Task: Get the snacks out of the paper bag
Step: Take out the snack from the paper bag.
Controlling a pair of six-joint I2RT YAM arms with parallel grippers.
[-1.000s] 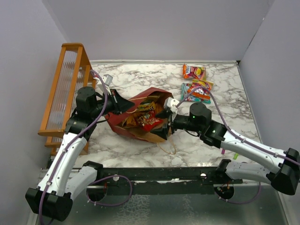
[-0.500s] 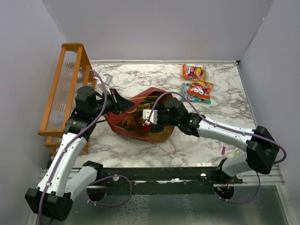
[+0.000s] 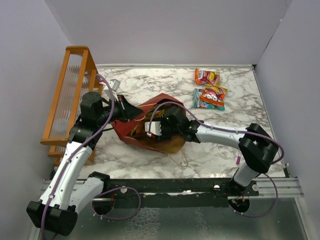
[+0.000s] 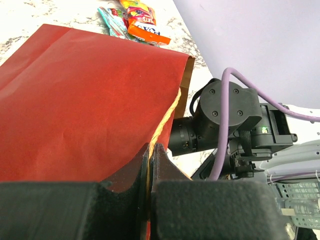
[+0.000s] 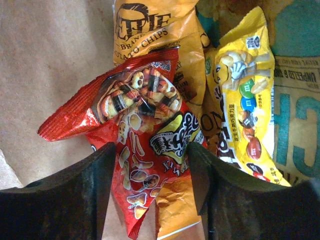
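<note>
The paper bag (image 3: 161,99) lies on its side on the marble table, its mouth facing right. My left gripper (image 4: 150,152) is shut on the bag's twisted tan handle (image 4: 165,117) and holds the upper wall (image 4: 75,95) up. My right gripper (image 5: 150,172) is inside the bag, open, with its fingers on either side of a red snack packet (image 5: 135,125). An orange chip bag (image 5: 155,25) and a yellow candy pack (image 5: 245,90) lie beside the red packet on the kraft inside (image 5: 50,60). From above, the right gripper (image 3: 151,128) is partly hidden in the bag's mouth.
Three snack packets lie on the table at the back right, two red-orange (image 3: 206,76) and one teal and pink (image 3: 210,97). An orange wooden rack (image 3: 67,95) stands along the left wall. A pink pen (image 3: 238,160) lies near the front right. Walls close in three sides.
My right arm has reached left, and its open gripper has gone deep into the bag's mouth, over the red packet. The left arm and the bag have not moved.
</note>
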